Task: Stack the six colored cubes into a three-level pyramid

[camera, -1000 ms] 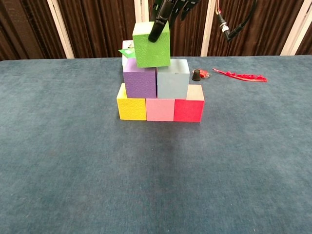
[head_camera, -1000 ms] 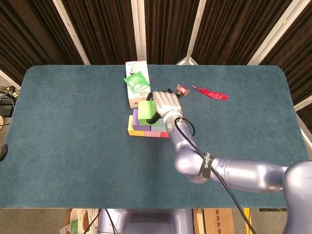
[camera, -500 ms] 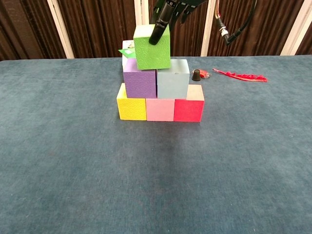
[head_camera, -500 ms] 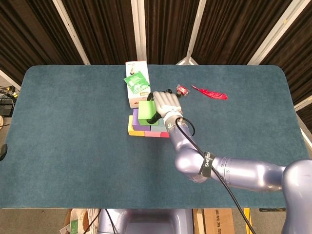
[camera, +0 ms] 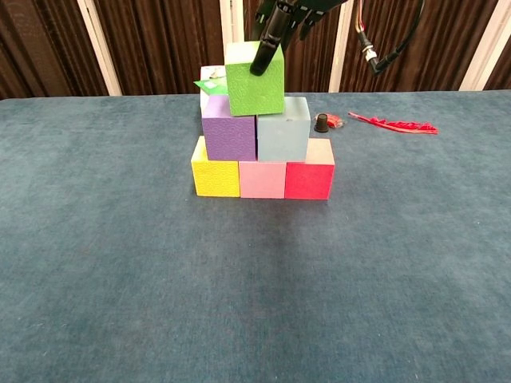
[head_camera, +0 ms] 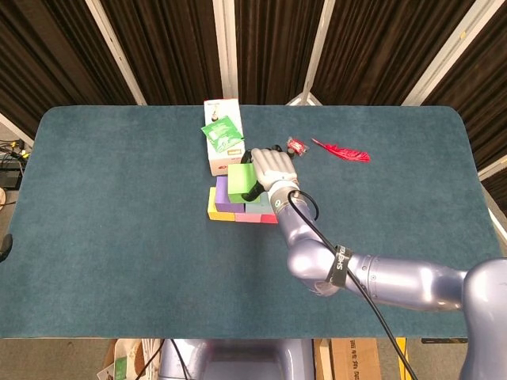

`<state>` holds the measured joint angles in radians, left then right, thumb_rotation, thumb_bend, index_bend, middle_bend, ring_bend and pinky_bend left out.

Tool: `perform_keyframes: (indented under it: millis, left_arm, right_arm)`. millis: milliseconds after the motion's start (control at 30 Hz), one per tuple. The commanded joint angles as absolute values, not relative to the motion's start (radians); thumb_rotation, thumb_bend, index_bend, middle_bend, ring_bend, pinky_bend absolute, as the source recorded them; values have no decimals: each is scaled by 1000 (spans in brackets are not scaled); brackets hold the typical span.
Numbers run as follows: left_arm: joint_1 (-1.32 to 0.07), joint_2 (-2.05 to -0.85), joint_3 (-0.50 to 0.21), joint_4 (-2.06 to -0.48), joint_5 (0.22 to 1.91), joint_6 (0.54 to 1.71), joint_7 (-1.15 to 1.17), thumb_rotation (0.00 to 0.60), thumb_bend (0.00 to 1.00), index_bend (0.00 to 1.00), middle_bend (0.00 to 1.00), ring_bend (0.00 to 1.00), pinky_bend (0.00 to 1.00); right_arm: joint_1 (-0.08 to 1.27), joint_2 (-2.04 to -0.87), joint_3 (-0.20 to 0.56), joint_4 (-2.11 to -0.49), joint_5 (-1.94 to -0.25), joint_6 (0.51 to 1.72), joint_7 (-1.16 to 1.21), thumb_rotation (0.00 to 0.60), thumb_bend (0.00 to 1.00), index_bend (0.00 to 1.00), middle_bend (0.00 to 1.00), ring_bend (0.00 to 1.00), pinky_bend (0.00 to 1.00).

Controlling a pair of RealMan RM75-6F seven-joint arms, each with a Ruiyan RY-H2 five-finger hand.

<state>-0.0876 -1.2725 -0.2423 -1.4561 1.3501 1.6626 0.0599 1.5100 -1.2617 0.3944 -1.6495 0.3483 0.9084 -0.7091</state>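
Observation:
My right hand (head_camera: pixel 270 169) holds a green cube (camera: pixel 255 80) over the stack, its thumb on the cube's front face and the other fingers behind it. The green cube (head_camera: pixel 241 182) hangs over the seam between the purple cube (camera: pixel 228 137) and the pale blue cube (camera: pixel 283 130); I cannot tell if it touches them. Below these stand the yellow cube (camera: pixel 215 175), the pink cube (camera: pixel 262 179) and the red cube (camera: pixel 309 177) in a row. Only a black tip of my left hand shows, at the left edge of the head view.
A white box with a green packet (head_camera: pixel 221 134) stands just behind the stack. A small black and red object (camera: pixel 326 122) and a red feather (camera: pixel 394 124) lie to the right rear. The teal table (head_camera: pixel 119 237) has an edge along the front.
The green cube has shifted right with my right hand, from above the purple cube toward the middle of the second level, and sits more level.

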Motion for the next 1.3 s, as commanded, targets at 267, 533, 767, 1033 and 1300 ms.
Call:
perform_keyframes:
  millis: [267,533,767,1033,1300]
  left_arm:
    - [-88,-1275,-244,-1455,1347,1664,63,600,363,121,43,0,0]
    - [-87,-1275,-245,-1455,1346,1665,62,600,363,121,43,0,0]
    - [-87,-1277,-246,-1455,1346,1668,64,600,363,121,43,0,0]
    - [-87,-1278,-248,-1454,1346,1670,65,600,363,121,42,0,0]
    - [-87,-1278,-249,-1454,1343,1669,66,600,363,121,38,0,0]
  right_arm:
    - [1505,-1263,406,-1654,350,919,-722,600,242,370,321,166,0]
    - [1496,-1264,409,-1655,365,916,-734,600,242,353,321,153,0]
    - [1490,-1257,420,-1664,358,910,-740,600,242,337,295,139,0]
    - [1487,-1251,424,-1674,366,900,-749,600,242,303,256,113,0]
    - [1485,-1250,427,-1673,368,902,-751,600,242,296,238,103,0]
